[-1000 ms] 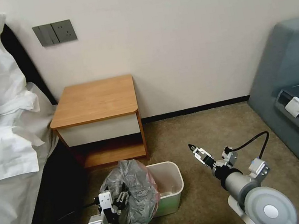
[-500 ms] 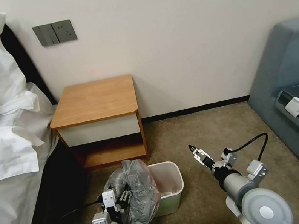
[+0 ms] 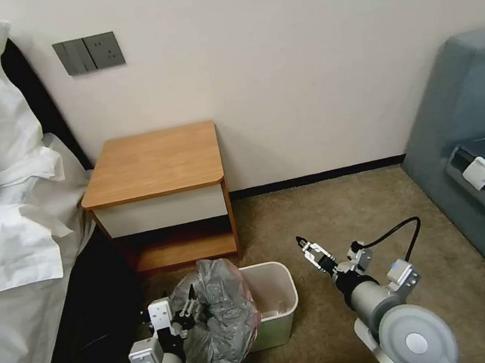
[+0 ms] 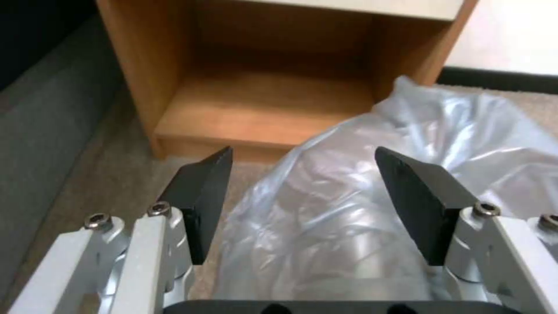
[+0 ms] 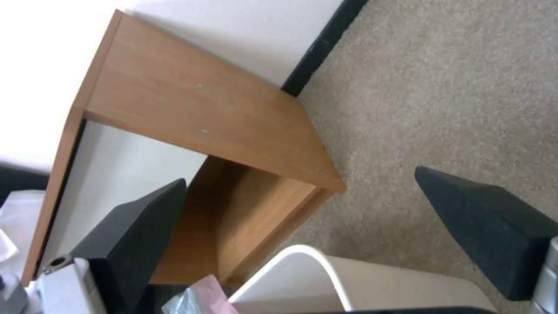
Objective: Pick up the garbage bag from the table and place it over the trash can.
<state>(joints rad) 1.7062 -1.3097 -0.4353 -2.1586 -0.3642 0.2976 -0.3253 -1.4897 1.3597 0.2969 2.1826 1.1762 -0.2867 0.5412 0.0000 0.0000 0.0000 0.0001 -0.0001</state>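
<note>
The garbage bag (image 3: 222, 321), crinkled grey plastic with a pinkish rim, is bunched over the left end of the trash can (image 3: 283, 274) and hangs down its outer side. The cream trash can stands on the carpet in front of the table (image 3: 152, 162), whose top is bare. My left gripper (image 3: 189, 305) is open at the bag's left side; in the left wrist view the garbage bag (image 4: 348, 187) lies between and beyond the spread fingers (image 4: 200, 196). My right gripper (image 3: 303, 244) hovers open just right of the can, above the trash can's rim (image 5: 314, 261).
A bed with white bedding (image 3: 11, 245) runs along the left, close to my left arm. A grey-blue sofa (image 3: 481, 123) stands at the right. Open carpet (image 3: 352, 206) lies between the can and the sofa. The wall is right behind the table.
My left arm has shifted left and a little up along the bag's side. My right gripper has moved left, closer to the can. The bag and can have stayed put.
</note>
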